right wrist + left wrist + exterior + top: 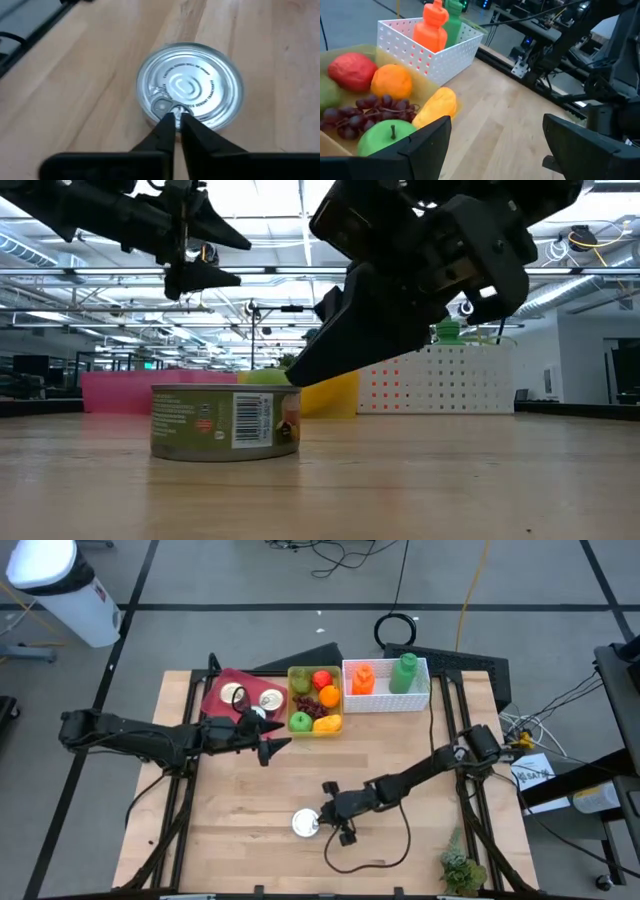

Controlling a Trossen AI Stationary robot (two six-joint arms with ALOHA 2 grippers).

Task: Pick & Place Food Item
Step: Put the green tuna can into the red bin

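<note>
I am holding my right pincer (176, 119) just above the lid of the tin can (306, 823), which is standing upright on the surface (240, 840) near its front edge, well apart from the containers at the back. My two fingers are pressed together with almost no gap, their tips sitting over the pull tab (165, 106); nothing is between them, so I judge the can is not gripped. Closed tips aimed at the tab suggest I am probing or lining up on the lid rather than spanning the can's sides.

My left pincer (262, 743) is waiting with its fingers spread wide and empty, hanging beside the yellow tray (332, 727) of fruit, next to the pink tray (216, 688) that is carrying two more cans. The white basket (385, 703) behind is holding an orange bottle (363, 678) and a green bottle (404, 672).

Whether my right fingertips are actually touching the lid I cannot tell: the low view is showing the arm's bulk above the can but hiding the tips. The can's label is too small to read. The pink tray is partly covered by my left arm in the high view, and the left wrist view is cutting off the fruit tray's near side.
</note>
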